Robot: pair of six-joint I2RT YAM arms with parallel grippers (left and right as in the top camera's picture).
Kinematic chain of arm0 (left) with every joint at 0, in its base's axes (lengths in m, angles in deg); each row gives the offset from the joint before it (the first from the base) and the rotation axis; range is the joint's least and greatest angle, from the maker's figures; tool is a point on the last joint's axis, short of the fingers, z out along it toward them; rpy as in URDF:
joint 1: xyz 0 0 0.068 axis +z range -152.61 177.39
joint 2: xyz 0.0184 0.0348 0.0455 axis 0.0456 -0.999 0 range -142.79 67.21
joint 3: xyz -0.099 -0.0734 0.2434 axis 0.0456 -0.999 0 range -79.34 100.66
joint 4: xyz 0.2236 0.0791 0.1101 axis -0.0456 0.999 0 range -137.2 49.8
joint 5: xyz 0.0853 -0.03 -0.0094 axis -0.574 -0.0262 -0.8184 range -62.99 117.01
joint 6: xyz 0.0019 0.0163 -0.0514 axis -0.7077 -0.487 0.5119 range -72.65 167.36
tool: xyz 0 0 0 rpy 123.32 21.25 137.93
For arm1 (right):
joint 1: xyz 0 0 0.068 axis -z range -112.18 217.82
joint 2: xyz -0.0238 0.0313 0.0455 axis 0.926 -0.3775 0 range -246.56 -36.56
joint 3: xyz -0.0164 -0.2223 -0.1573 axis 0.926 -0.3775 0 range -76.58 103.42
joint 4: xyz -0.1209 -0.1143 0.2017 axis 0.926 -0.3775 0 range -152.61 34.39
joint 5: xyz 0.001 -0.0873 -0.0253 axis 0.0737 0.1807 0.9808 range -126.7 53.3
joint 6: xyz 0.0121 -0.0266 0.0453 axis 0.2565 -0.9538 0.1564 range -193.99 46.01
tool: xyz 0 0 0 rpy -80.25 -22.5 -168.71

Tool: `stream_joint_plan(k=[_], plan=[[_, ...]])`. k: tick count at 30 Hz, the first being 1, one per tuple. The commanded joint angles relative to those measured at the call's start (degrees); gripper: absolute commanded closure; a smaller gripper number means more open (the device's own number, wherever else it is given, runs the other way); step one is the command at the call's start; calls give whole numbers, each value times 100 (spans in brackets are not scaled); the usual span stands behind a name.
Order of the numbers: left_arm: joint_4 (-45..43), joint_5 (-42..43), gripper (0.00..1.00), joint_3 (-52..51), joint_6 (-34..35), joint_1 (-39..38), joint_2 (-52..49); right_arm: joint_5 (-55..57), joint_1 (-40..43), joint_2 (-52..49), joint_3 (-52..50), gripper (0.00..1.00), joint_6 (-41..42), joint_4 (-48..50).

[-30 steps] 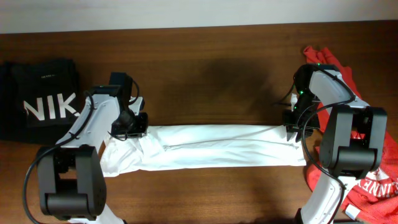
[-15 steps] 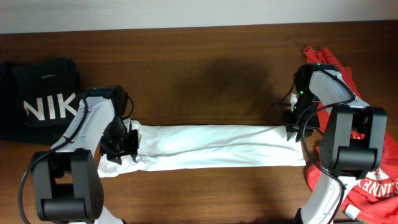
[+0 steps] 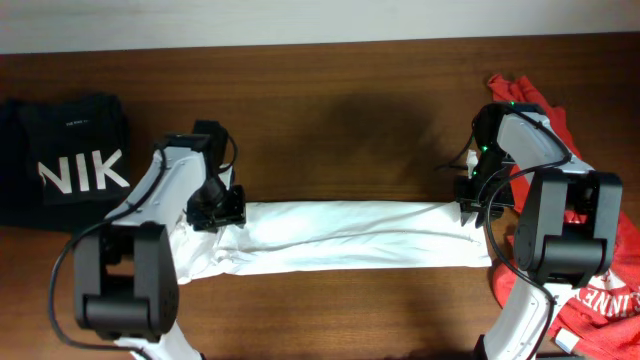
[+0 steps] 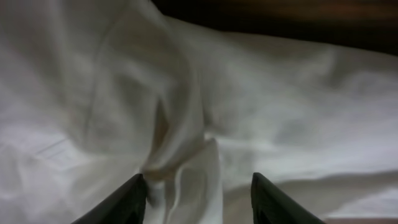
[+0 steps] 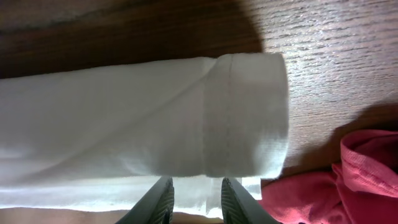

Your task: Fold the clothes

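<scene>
Overhead: wooden table. Across its middle, white T-shirt, folded down to a long narrow band running left to right, one end under each arm.

Left arm: up from its base at the lower left, elbow raised, wrist turned inward and down. Left gripper low over the band's left end, at the far edge. Left wrist view: fingers spread wide, released; a raised pleat of white cloth standing in the gap, not clamped.

Right arm: up from its base at the lower right, arched over, wrist pointing down. Right gripper at the band's right end, far corner. Right wrist view: fingers part-way closed, a thin lower layer of white cloth in the gap; pinching it or only resting on it, cannot tell.

White T-shirt, look: right end a neat doubled-over fold, stitched hem seam running across it, a thinner layer sticking out beneath toward the fingers. Middle fairly smooth, a few long creases lengthwise. Left end looser and wider, rumpled into soft ridges and hollows, spilling toward the left arm's base.

Red T-shirt heaped at the table's right side, behind and beside the right arm, white lettering low down; just beside the band's right end. Black T-shirt at far left, white letters "NIK" showing, apart from the band.
</scene>
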Motion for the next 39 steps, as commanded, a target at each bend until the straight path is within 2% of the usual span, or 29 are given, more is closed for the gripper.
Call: stream_joint_plan(k=[1, 2, 3, 4, 9, 14, 15, 19, 20, 21, 22, 23, 26, 28, 30, 35, 39], plan=[[-39, -549, 65, 61, 26, 13, -142, -33, 33, 87, -26, 71, 0, -4], [-11, -704, 86, 63, 28, 15, -140, -33, 33, 87, -26, 70, 0, -4], [26, -798, 96, 68, 33, 20, -140, -31, 33, 87, -26, 71, 0, -7], [107, -933, 99, 81, 116, 50, -133, -31, 33, 87, -26, 71, -2, -7], [479, -1434, 100, 151, 870, 363, 240, -28, 33, 87, -26, 71, -2, 15], [544, -1397, 99, 140, 1355, 699, 380, -28, 33, 87, -26, 71, 0, 15], [839, -1276, 100, 133, 1464, 730, 380, -11, 33, 87, -26, 71, -2, 17], [1569, -1252, 98, -94, 1460, 728, 380, -9, 33, 87, -26, 70, -2, 17], [1587, -1257, 92, -216, 1458, 728, 380, -11, 33, 87, -26, 70, -2, 17], [1515, -1257, 91, -308, 1458, 728, 380, -11, 33, 87, -26, 70, -2, 17], [1274, -1255, 93, -413, 1462, 730, 380, -11, 33, 87, -26, 70, -2, 17], [1102, -1246, 98, -428, 1464, 730, 380, -11, 33, 87, -26, 70, -2, 15], [890, -809, 100, -424, 1462, 730, 380, -11, 33, 87, -26, 70, 0, 13], [1069, -597, 99, -433, 1464, 710, 380, -11, 33, 87, -26, 70, -2, 15], [1314, -772, 100, -555, 1460, 680, 380, -11, 33, 87, -26, 70, -2, 20], [1270, -964, 100, -356, 1462, 752, 393, -11, 33, 87, -26, 70, 0, 17], [1836, -756, 100, -289, 1464, 817, 424, -11, 33, 87, -26, 70, -2, 17]])
